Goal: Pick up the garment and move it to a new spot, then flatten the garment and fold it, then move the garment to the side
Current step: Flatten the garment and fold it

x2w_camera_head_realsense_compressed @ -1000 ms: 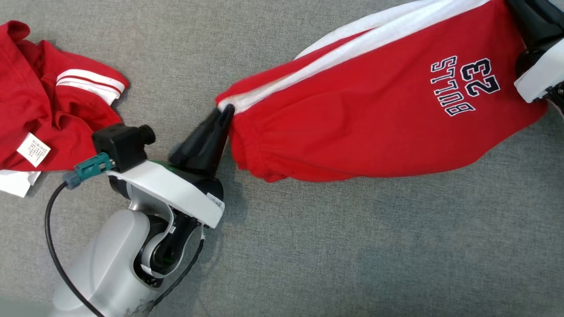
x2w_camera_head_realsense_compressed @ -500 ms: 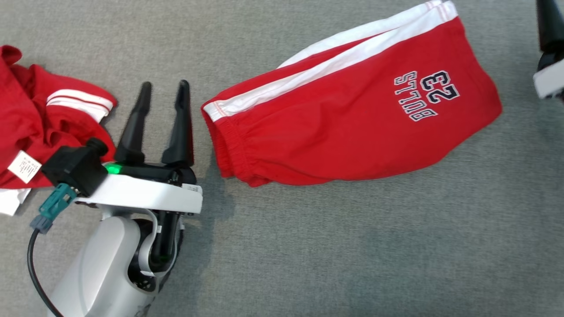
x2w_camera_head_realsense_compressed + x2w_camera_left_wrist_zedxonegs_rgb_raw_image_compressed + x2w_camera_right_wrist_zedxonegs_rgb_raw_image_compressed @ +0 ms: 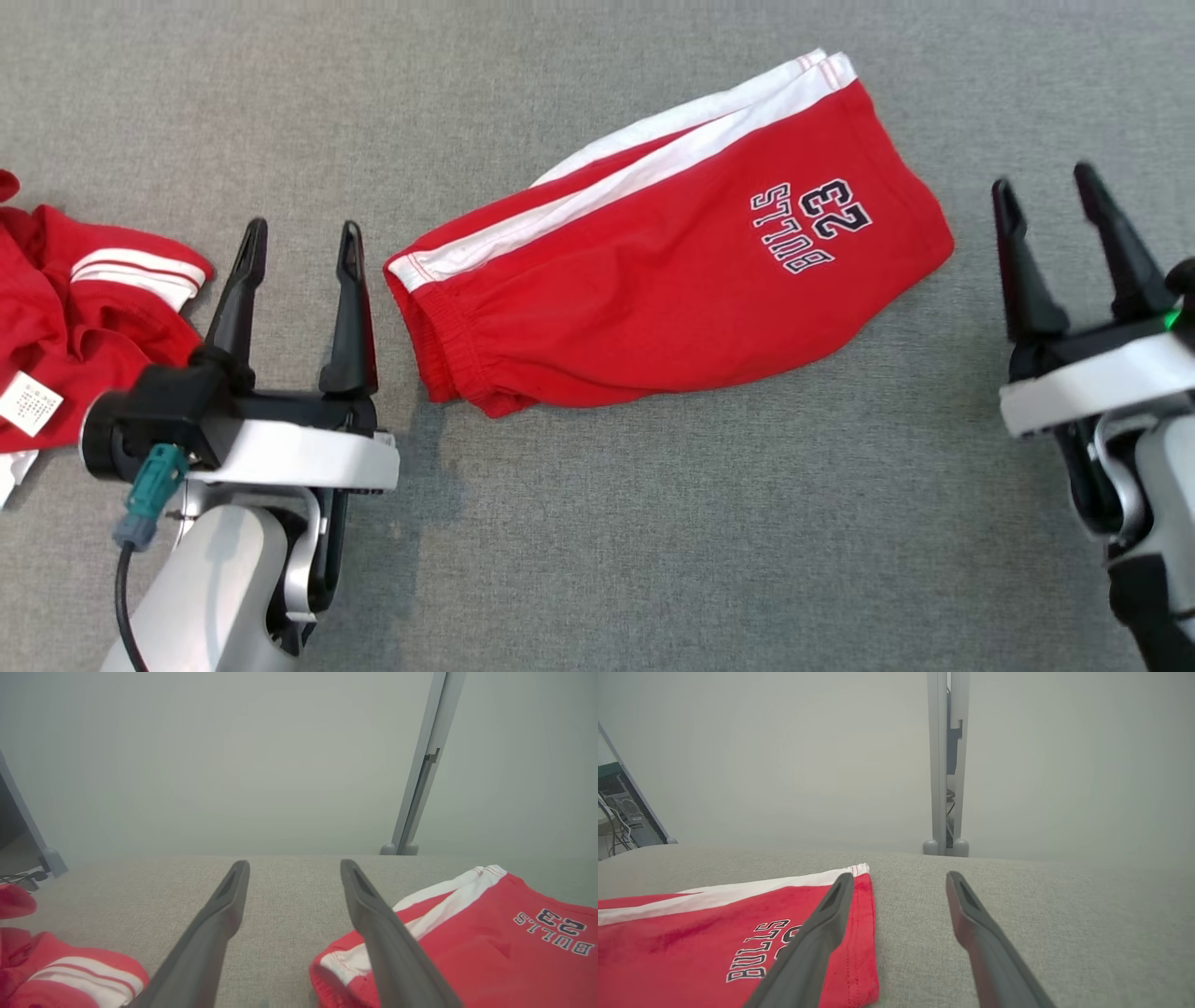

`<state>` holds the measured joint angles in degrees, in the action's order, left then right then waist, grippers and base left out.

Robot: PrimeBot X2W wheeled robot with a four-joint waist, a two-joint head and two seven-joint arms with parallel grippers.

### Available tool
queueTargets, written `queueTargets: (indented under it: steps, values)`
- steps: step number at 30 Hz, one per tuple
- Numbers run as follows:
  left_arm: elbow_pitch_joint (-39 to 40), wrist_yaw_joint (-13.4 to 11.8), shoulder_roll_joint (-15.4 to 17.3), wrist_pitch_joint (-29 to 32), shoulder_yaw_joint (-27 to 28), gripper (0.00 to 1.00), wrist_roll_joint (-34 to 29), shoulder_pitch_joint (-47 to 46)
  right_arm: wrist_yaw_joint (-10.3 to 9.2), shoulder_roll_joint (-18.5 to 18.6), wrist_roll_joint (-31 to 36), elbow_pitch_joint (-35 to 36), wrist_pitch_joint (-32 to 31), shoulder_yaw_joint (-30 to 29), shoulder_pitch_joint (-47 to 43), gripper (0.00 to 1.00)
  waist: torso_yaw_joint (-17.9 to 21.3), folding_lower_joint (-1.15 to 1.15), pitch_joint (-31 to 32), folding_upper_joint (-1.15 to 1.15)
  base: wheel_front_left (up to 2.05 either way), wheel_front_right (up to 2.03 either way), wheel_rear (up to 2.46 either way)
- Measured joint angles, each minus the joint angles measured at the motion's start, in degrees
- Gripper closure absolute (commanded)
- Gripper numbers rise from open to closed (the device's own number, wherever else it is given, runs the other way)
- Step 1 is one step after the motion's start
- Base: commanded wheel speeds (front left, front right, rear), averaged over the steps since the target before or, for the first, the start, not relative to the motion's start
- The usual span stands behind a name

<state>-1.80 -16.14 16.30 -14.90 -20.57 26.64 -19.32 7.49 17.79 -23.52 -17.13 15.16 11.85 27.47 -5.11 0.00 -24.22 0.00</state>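
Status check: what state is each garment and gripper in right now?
Red shorts: folded, lying flat, nothing holding them.
Left gripper: open, empty, beside the waistband.
Right gripper: open, empty, beside the leg hem.
Second red garment: crumpled, at the far left.

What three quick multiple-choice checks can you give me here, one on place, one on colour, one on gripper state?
1. The red shorts lie: A) flat on the grey surface between the left gripper and right gripper; B) hanging from one gripper; C) draped over an arm.
2. The shorts' side stripe is: A) blue; B) yellow; C) white.
3. The left gripper is: A) shut on the shorts; B) open, holding nothing; C) shut and empty.
Answers: 1 A, the head view shows them lying between both grippers; 2 C, the stripe runs white along the edge; 3 B, its fingers stand apart with nothing between them.
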Motion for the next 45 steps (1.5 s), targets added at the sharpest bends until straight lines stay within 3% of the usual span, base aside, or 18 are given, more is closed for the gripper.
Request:
queueTargets:
  steps: [8,21,31,41,42,43,45]
  values:
    - [-1.4,-0.6,1.0,0.7,-0.9,0.0,-1.0,1.5,0.0,-0.9,2.2,1.5,0.0,-0.7,-4.7,0.0,0.7,0.0,2.0,0.0,0.0,0.0,0.0]
    - [-0.8,-0.4,0.6,0.4,-0.8,0.0,-0.9,1.7,0.0,0.0,2.1,0.9,-1.1,-1.6,-4.1,0.0,-1.5,0.0,2.8,0.0,0.0,0.0,0.0]
    - [-0.5,0.5,-1.2,0.2,-1.2,0.0,-2.0,0.5,0.0,4.3,-1.1,-9.9,-5.7,5.1,4.3,0.0,-5.8,0.0,0.5,0.0,0.0,0.0,0.0]
    - [-1.0,2.0,-2.9,0.0,-0.7,0.0,-3.5,-0.6,-0.01,5.5,-7.7,-18.9,-7.6,12.5,10.6,0.0,-8.8,0.0,-2.0,0.0,0.0,0.0,0.0]
    - [-0.9,2.2,-2.9,0.0,-0.5,0.0,-3.7,-0.6,-0.09,5.5,-8.7,-19.1,-7.9,13.2,11.0,0.56,-8.8,0.0,-2.0,0.0,0.0,0.0,0.0]
    - [-1.0,2.5,-3.0,0.0,-0.3,0.0,-3.9,-0.6,-0.09,5.5,-9.7,-19.1,-8.1,14.0,11.3,0.96,-8.8,0.0,-2.1,0.0,0.0,0.0,0.0]
    - [-1.0,2.5,-3.3,0.0,0.1,0.0,-4.2,-0.6,-0.09,5.3,-11.7,-19.0,-8.1,15.2,11.8,1.0,-8.7,0.0,-2.1,0.0,0.0,0.0,0.0]
